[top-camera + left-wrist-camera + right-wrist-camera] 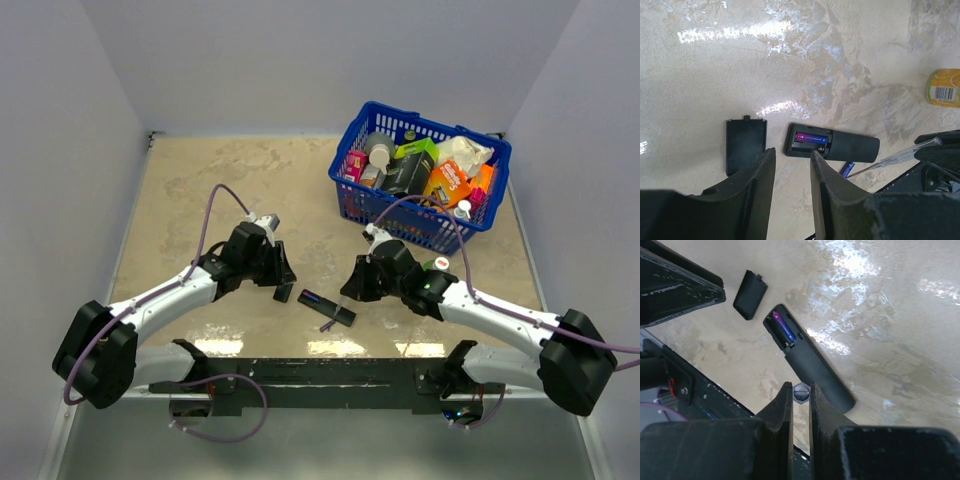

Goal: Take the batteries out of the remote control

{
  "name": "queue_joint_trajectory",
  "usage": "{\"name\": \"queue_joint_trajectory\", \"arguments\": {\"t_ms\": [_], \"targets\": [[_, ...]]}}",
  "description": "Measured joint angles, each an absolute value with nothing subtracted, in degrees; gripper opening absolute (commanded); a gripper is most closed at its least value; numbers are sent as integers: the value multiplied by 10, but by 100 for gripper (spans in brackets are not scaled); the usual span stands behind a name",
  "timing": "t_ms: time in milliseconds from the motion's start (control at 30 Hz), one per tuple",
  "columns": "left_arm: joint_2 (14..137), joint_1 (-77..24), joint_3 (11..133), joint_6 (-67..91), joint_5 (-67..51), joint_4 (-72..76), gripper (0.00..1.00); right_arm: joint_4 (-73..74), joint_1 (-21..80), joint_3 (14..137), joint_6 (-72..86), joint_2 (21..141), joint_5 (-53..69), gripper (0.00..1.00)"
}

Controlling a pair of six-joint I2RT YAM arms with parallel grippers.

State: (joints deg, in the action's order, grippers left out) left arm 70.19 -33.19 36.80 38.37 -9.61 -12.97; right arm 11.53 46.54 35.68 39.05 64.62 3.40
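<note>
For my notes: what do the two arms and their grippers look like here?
Both the left arm and right arm have white links between bulky black joints, each with a thin purple cable. The left gripper and right gripper have black, scuffed, wedge-shaped fingers. A green light shows on the right arm.

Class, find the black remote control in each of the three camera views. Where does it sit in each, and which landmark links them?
Top view: remote control just below the middle, lying at a slant.
Left wrist: remote control right of centre, in the lower half.
Right wrist: remote control in the centre, running diagonally.
Shared landmark: the loose black cover lying beside its open end.
</note>
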Motion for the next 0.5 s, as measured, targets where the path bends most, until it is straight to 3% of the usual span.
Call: {"name": "queue_joint_trajectory", "arguments": {"t_ms": [500], "targets": [[705, -332, 368, 384, -68, -145, 40, -33, 476, 306, 440, 656, 3, 0]]}}
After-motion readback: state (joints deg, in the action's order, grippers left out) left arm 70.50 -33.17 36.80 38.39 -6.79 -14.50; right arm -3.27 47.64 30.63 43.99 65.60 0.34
